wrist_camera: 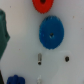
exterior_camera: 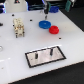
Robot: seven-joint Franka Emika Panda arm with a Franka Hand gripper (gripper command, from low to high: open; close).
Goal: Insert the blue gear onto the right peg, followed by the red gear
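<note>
Gripper (exterior_camera: 45,12): hangs above the flat round bright blue plastic gear (exterior_camera: 44,24), near the far edge of the white table (exterior_camera: 15,50) in the exterior view. Its fingers are dark and blurred against the background; cannot tell whether they are spread or closed. Nothing visibly held between them.

Blue gear: lies flat on the table, toothed rim and centre hole visible in the wrist view (wrist_camera: 51,33). Not on any peg.

Flat round bright red plastic gear (exterior_camera: 54,29): lies flat just beside the blue gear, on the exterior view's right of it and slightly nearer the camera. In the wrist view (wrist_camera: 43,4) it is cut off by the frame edge. The two discs look very close; contact cannot be confirmed.

White rectangular plate with black border (exterior_camera: 59,54): sits on the table well apart from both gears, toward the near side in the exterior view. Two thin dark upright pins stand on it. The taller right peg (exterior_camera: 51,50) is bare; the shorter dark pin (exterior_camera: 37,56) stands toward the exterior view's left of it.

Small pale blocky object (exterior_camera: 19,27): stands toward the exterior view's left of the gears; detail too blurred to identify.
</note>
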